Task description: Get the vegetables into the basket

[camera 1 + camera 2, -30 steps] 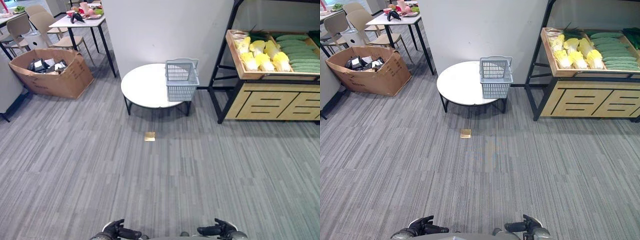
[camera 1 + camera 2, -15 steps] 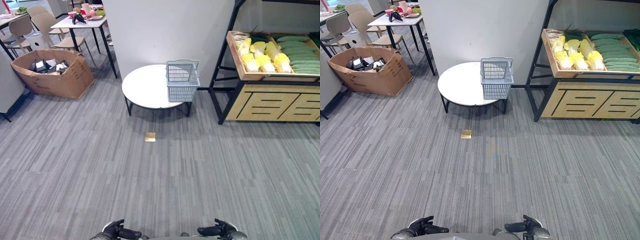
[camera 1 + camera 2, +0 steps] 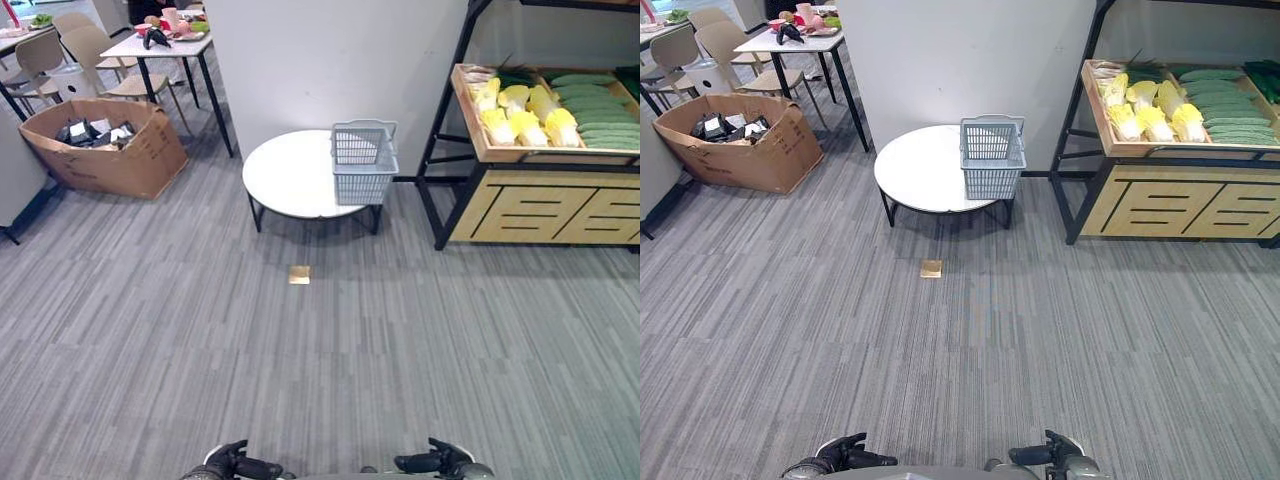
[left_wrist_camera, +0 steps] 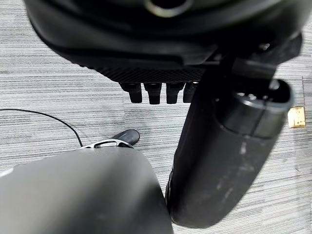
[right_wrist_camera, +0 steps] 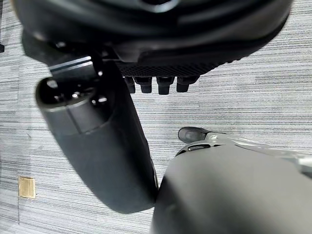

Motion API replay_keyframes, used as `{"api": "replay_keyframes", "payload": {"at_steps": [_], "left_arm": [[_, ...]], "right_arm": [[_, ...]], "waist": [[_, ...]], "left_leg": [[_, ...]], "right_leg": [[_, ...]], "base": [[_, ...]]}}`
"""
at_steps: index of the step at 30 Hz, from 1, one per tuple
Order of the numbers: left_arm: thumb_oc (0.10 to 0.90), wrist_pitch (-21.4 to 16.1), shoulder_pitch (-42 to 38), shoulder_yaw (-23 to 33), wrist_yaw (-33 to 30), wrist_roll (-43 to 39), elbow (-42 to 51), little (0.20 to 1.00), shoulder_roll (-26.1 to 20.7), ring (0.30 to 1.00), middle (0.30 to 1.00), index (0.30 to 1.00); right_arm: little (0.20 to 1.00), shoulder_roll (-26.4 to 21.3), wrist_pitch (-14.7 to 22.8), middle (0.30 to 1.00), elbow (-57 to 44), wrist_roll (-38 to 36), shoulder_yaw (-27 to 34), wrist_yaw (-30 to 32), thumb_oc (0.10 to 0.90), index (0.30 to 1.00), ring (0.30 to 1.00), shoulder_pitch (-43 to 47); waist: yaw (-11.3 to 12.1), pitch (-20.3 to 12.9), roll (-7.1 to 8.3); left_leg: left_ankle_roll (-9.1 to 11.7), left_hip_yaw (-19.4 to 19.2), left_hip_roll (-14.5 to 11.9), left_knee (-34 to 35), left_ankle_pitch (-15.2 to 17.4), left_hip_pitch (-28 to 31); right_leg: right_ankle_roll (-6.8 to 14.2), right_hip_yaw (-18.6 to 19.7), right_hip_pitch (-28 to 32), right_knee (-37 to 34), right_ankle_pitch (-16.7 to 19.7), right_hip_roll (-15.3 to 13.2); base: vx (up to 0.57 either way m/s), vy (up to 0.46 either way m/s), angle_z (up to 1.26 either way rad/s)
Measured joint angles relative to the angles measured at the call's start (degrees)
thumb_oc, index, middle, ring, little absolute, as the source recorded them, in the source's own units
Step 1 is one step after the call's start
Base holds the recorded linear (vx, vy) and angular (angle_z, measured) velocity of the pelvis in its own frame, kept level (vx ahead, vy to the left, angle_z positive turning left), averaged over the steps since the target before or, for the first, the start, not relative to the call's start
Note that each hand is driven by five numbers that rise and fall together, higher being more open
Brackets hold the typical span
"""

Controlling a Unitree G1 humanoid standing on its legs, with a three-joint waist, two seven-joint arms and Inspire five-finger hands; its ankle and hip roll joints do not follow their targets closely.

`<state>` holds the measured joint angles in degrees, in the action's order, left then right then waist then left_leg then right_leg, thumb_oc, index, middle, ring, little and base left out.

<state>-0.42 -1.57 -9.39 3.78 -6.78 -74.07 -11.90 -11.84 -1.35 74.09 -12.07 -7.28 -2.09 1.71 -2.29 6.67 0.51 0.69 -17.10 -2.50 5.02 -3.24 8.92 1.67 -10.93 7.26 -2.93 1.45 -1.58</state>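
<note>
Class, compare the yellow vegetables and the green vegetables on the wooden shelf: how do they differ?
The yellow vegetables are short, plump heads with pale bases; the green vegetables are long, slim and evenly dark. The yellow ones lie nearer the basket, the green ones farther right. Both lie in the same wooden shelf tray, none in the basket.

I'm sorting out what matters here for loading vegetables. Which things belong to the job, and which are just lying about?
For the job:
basket on the round table
yellow cabbages and green cucumbers on the shelf

Lying about:
cardboard box
white table with clutter
chairs
small tan square on the floor
</note>
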Motion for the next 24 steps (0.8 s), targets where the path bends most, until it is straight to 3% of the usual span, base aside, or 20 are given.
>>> {"api": "replay_keyframes", "payload": {"at_steps": [8,10,11,13,15,16,17,19,21,24], "left_arm": [[0.9,0.07,-1.89,0.1,-0.25,-0.06,-0.68,1.0,-1.03,1.0,1.0,1.0],[0.9,0.02,-2.81,0.1,-0.24,-0.25,-0.78,1.0,-1.2,1.0,1.0,1.0],[0.9,0.07,-3.34,0.04,-0.29,-0.34,-0.91,1.0,-1.26,1.0,1.0,1.0],[0.9,0.05,-3.39,-0.05,-0.41,-0.49,-1.13,1.0,-1.58,1.0,1.0,1.0],[0.9,0.01,-4.01,-1.56,-0.34,-0.66,-1.06,1.0,-1.6,1.0,1.0,1.0],[0.9,-0.07,-4.03,-1.69,-0.27,-1.12,-0.97,1.0,-1.55,1.0,1.0,1.0],[0.9,0.0,-3.91,-1.66,-0.3,-1.2,-1.05,1.0,-1.52,1.0,1.0,1.0],[0.9,-0.04,-4.58,-2.17,-0.28,-1.17,-1.49,1.0,-1.52,1.0,1.0,1.0],[0.9,-0.1,-4.78,-2.06,-0.27,-1.22,-1.91,1.0,-1.41,1.0,1.0,1.0],[0.9,-0.1,-4.56,-1.67,-0.44,-1.13,-3.87,1.0,-1.13,1.0,1.0,1.0]], "right_arm": [[1.0,0.71,0.42,1.0,-0.13,-0.27,0.21,-0.22,0.9,1.0,1.0,1.76],[1.0,0.53,0.88,1.0,-0.24,-1.05,0.49,-0.25,0.9,1.0,1.0,3.18],[1.0,0.58,1.27,1.0,-0.78,-1.98,1.5,-0.32,0.9,1.0,1.0,3.86],[1.0,0.56,1.58,1.0,-0.59,-2.06,1.93,-0.39,0.9,1.0,1.0,3.97],[1.0,0.41,2.2,1.0,-0.57,-2.45,3.38,-0.63,0.9,1.0,1.0,4.52],[1.0,0.38,2.53,1.0,-0.69,-3.31,4.53,-1.19,0.9,1.0,1.0,4.74],[1.0,0.38,2.56,1.0,-0.7,-3.92,4.66,-1.4,0.9,1.0,1.0,4.8],[1.0,0.24,2.75,1.0,-0.55,-4.33,4.81,-1.64,0.9,1.0,1.0,4.85],[1.0,0.31,2.75,1.0,-0.66,-4.69,5.34,-1.74,0.9,1.0,1.0,5.1],[1.0,0.97,2.76,1.0,-0.51,-4.71,5.89,-1.85,0.9,1.0,1.0,5.09]], "waist": [[-0.06,1.39,1.75],[-0.09,3.04,1.59],[-0.27,4.09,1.19],[0.17,4.1,1.89],[-0.07,4.83,1.39],[-0.08,5.49,1.2],[-0.38,5.5,1.25],[-0.99,5.6,1.37],[-1.75,5.88,1.72],[-4.06,5.57,2.48]], "left_leg": [[-0.76,-0.76,-0.07,0.35,0.46,-1.57],[-1.69,-1.23,-0.85,0.36,0.62,-1.84],[-2.74,-1.36,-1.47,0.32,-0.02,-2.01],[-4.03,-0.95,-1.07,0.35,1.13,-1.59],[-4.16,0.69,-1.65,0.33,1.11,-1.75],[-4.37,0.96,-1.75,0.34,0.96,-1.35],[-4.53,1.45,-1.66,0.35,1.06,-0.79],[-4.43,3.04,-1.44,0.35,2.09,-0.7],[-4.24,3.87,-1.35,0.37,2.43,-0.52],[-1.45,6.86,-1.77,0.36,4.25,0.45]], "right_leg": [[1.05,1.03,-5.04,6.48,-0.65,-0.52],[1.43,1.24,-8.9,13.36,-0.86,-0.48],[5.44,1.23,-12.67,20.81,-2.81,-1.65],[6.69,1.89,-15.06,26.29,-1.68,-3.74],[6.96,2.82,-18.5,33.01,0.84,-3.5],[7.64,3.55,-20.88,37.51,0.03,-4.04],[7.91,3.62,-21.12,37.28,-1.26,-4.62],[7.99,4.78,-21.63,25.57,-1.56,-6.16],[8.43,5.03,-22.5,18.22,-0.46,-7.44],[9.16,5.74,-20.46,1.36,1.95,-8.52]], "base": [[-0.01,0.089,-0.06],[0.01,0.082,-0.08],[0.03,0.106,0.02],[0.09,0.097,0.1],[0.11,0.029,0.24],[0.21,-0.022,0.26],[0.29,-0.039,0.3],[0.29,-0.077,0.32],[0.25,-0.065,0.24],[0.23,-0.048,0.46]]}}
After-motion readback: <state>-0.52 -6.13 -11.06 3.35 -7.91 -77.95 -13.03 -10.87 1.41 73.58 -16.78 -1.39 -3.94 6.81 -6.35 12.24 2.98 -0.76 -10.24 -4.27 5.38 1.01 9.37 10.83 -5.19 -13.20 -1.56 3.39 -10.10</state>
